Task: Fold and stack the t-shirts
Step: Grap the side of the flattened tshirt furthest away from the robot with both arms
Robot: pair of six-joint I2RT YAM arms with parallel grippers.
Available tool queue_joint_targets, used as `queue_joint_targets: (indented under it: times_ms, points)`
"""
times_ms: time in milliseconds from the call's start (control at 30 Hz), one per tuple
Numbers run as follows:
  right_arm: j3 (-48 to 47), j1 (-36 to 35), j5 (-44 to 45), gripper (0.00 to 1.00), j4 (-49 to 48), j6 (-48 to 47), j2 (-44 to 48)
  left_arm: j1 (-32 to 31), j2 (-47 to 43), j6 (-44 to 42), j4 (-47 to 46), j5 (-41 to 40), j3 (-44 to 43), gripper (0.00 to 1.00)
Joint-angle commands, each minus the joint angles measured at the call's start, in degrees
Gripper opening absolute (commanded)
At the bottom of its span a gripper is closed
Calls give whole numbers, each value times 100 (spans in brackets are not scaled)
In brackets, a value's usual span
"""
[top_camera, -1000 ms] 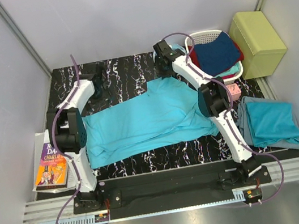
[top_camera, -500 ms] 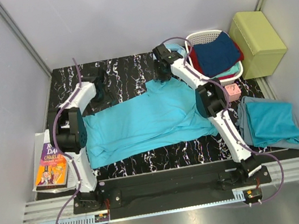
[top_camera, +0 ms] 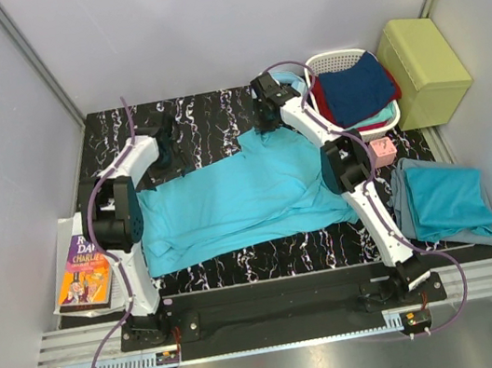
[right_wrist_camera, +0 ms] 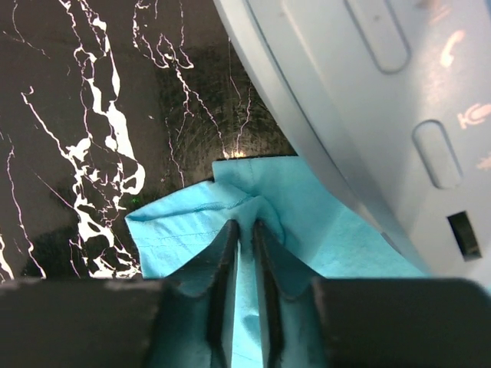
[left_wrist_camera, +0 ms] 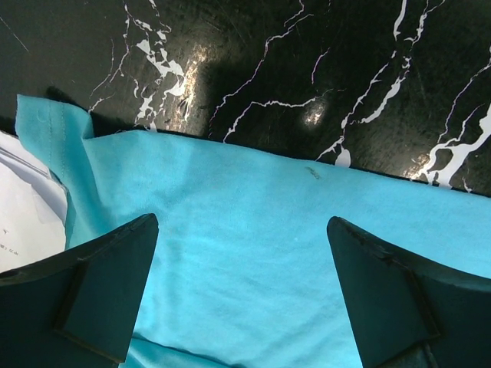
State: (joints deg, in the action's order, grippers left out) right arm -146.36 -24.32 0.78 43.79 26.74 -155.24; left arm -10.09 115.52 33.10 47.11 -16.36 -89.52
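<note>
A turquoise t-shirt (top_camera: 239, 199) lies spread across the black marbled table (top_camera: 206, 115). A second t-shirt (top_camera: 442, 198) lies folded at the right, off the mat. My right gripper (top_camera: 267, 126) is at the spread shirt's far corner. In the right wrist view this gripper (right_wrist_camera: 245, 224) is shut on a pinched ridge of the shirt's hem (right_wrist_camera: 184, 230). My left gripper (top_camera: 167, 148) hangs over the shirt's far left edge. In the left wrist view it (left_wrist_camera: 241, 224) is open wide, with flat cloth (left_wrist_camera: 245, 253) beneath and nothing between the fingers.
A white basket (top_camera: 334, 58) with dark blue and red clothes stands at the back right, beside a yellow-green box (top_camera: 421, 55). A pale blue object lies right next to the pinched corner. A book (top_camera: 81, 273) lies on paper at the left table edge.
My right gripper has shifted slightly down at the shirt's far corner and closed its jaws on the cloth. The left gripper has stayed open and barely moved.
</note>
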Motion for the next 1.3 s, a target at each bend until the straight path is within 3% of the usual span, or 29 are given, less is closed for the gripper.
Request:
queue_joint_targets:
  times_ms: [0, 100, 233, 600, 833, 933, 1100, 1267]
  points:
    - [-33, -21, 1, 12, 68, -46, -94, -20, -162, 117, -123, -112, 66, 99]
    - [55, -29, 45, 4, 86, -46, -7, 24, -267, 170, -123, -279, 136, 98]
    - [108, -21, 63, 1, 95, -46, 73, 182, -346, 267, -123, -298, 233, 98]
    - [363, -12, 72, 0, 112, -20, 275, 665, -514, 311, -115, -473, 400, 99]
    - [609, -3, 160, 0, 139, -29, 512, 930, -180, 285, -115, -227, 180, 92]
    - [662, 6, 142, 0, 138, -11, 565, 947, 57, 223, -114, -70, 14, 82]
    - [732, 6, 168, 0, 139, 6, 653, 956, 357, 179, -106, 176, -224, 55]
    - [732, 6, 142, 0, 139, 15, 653, 956, 444, 170, -115, 186, -207, 45]
